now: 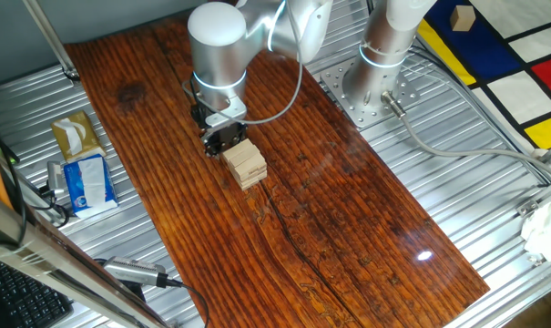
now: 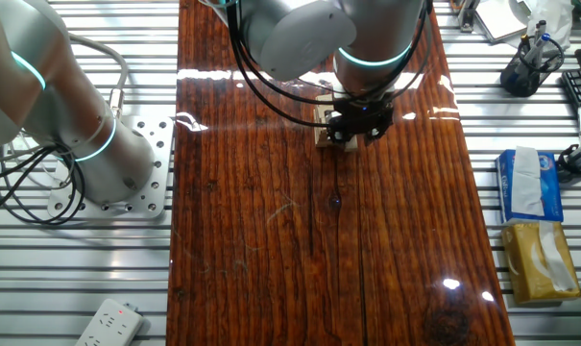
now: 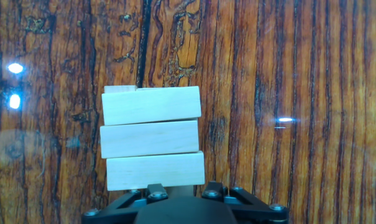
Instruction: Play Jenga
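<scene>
The Jenga tower of pale tan blocks stands on the brown wooden board, a few layers tall. In the hand view its top layer shows three blocks side by side, with a lower block's end peeking out at the far edge. My gripper hangs just behind the tower, fingertips low beside its near edge. In the hand view the gripper has its two fingers apart with a block's end between them. In the other fixed view the gripper hides most of the tower.
A blue-and-white tissue packet and a tan tissue pack lie left of the board. The arm's base plate is at the back right. A lone wooden cube sits on the coloured mat. A power strip lies off the board.
</scene>
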{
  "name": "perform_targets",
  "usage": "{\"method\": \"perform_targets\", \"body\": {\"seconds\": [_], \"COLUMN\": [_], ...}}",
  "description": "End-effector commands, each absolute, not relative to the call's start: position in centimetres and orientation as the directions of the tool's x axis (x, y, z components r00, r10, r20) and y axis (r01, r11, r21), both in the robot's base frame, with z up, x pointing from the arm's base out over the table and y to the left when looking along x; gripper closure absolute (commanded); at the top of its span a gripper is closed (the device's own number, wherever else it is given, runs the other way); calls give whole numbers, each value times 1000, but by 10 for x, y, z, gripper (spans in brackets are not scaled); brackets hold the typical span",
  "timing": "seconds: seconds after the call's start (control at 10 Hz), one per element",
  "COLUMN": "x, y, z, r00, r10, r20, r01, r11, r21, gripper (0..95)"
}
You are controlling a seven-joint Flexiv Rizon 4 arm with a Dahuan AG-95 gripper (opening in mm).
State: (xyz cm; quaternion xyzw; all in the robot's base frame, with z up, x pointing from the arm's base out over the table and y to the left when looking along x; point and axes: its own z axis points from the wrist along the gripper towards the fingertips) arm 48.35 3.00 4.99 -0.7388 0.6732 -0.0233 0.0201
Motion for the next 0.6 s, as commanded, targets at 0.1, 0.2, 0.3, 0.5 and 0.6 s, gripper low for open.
{"method": "perform_targets", "body": {"seconds": [0.1,0.2,0.3,0.5,0.6], "x": [483,483,483,483,483], "y": [30,30,30,30,31], "z": [50,50,50,50,49], "r00": [93,94,95,97,98], "r10": [-996,-996,-995,-995,-995], "r20": [4,4,4,4,4], "r01": [-994,-994,-994,-993,-993], "r11": [-93,-94,-95,-97,-98], "r21": [-61,-62,-62,-63,-64], "gripper": [570,570,570,570,570]}}
